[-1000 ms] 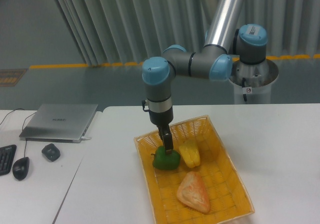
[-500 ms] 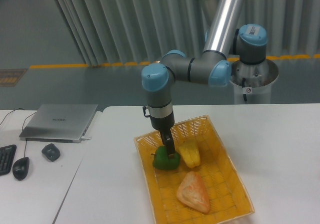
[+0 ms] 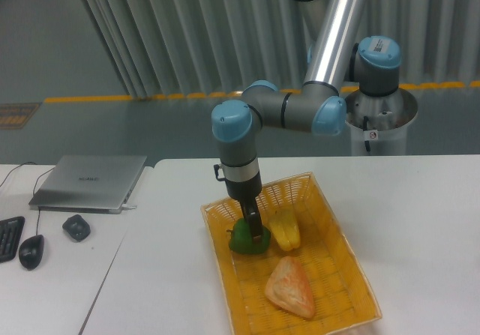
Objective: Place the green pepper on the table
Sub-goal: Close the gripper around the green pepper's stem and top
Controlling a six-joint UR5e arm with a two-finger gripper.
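1. Looking across from the fixed camera, I see my white table (image 3: 420,215) with a yellow wicker basket (image 3: 341,264) on it; behind it a grey floor with a yellow line and a wall of pale vertical ribs. To the left stands a second white desk (image 3: 52,275) bearing a closed laptop (image 3: 90,181), a black mouse (image 3: 31,251), a small dark object beside it and the edge of a keyboard (image 3: 7,237).

2. My gripper (image 3: 255,230) points straight down into the basket's back left part, its dark fingers hanging above the green pepper (image 3: 244,240) — how wide they stand I cannot tell from here. The pepper sits in the basket, touching the yellow pepper (image 3: 285,228) on its right; the orange-pink triangular piece (image 3: 289,287) lies nearer the front, apart from both.

3. Against the frame a second ago, my wrist has sunk a little lower and shifted slightly — the pepper, its neighbours and the basket lie where they did.
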